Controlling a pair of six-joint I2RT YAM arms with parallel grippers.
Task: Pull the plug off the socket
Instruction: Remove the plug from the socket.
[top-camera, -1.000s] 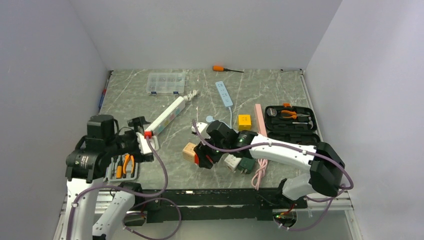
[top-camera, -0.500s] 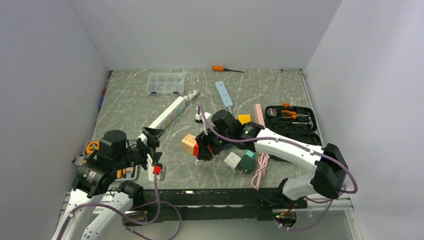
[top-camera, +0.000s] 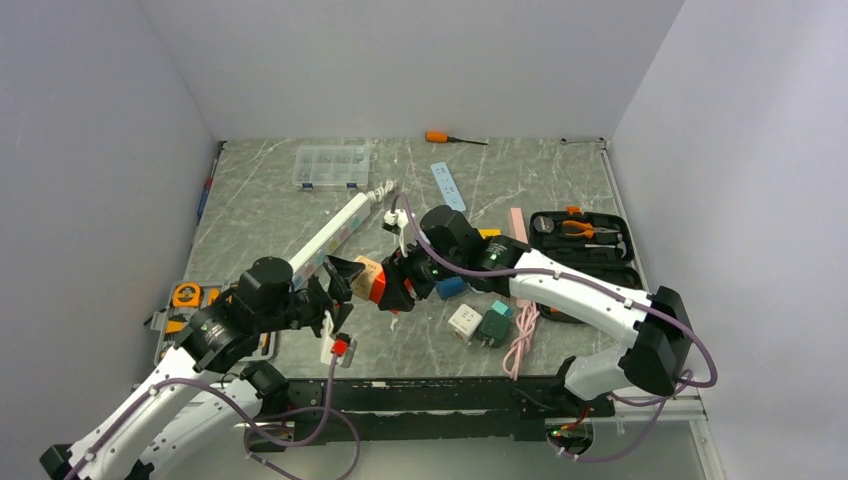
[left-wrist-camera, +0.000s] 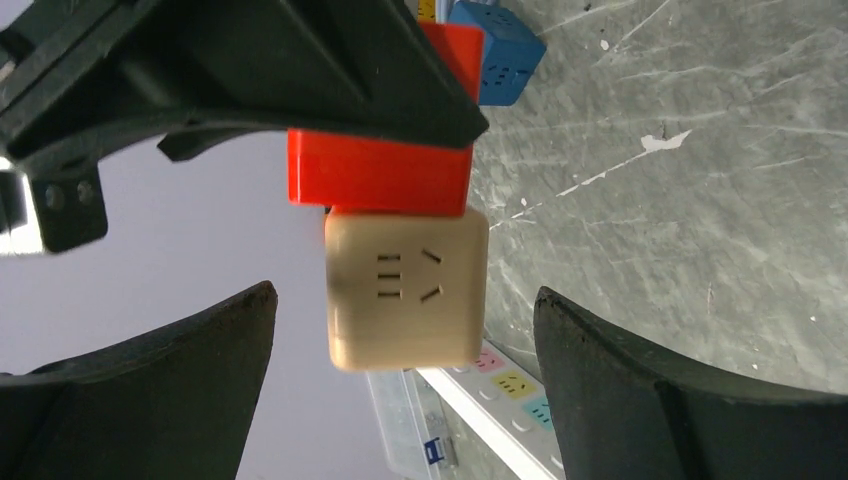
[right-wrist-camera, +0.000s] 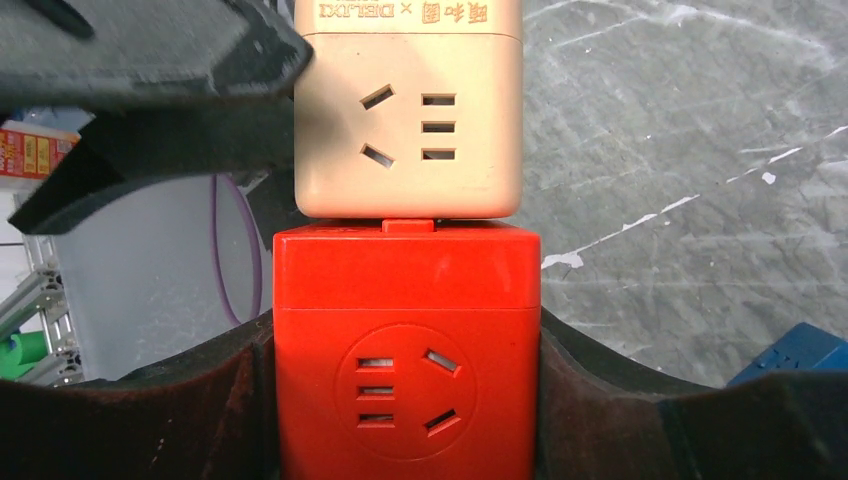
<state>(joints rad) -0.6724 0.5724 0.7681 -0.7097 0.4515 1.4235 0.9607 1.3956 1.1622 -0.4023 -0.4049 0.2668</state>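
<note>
1. Whatever joins the beige plug cube to the red socket cube is hidden; the right wrist view cuts off both.
2. They sit flush, lifted mid-frame above the tabletop.
3. The right end effector clamps the red one. The left end effector gapes wide either side of the beige one.

On the grey marbled table, a clear plastic box and an orange-handled screwdriver lie at the back. A long white power strip lies slanted near the middle. An open black tool case sits on the right, with a flat pink bar just beside it. Near the front, a small white cube and a dark green cube sit side by side, next to a pink cord.
</note>
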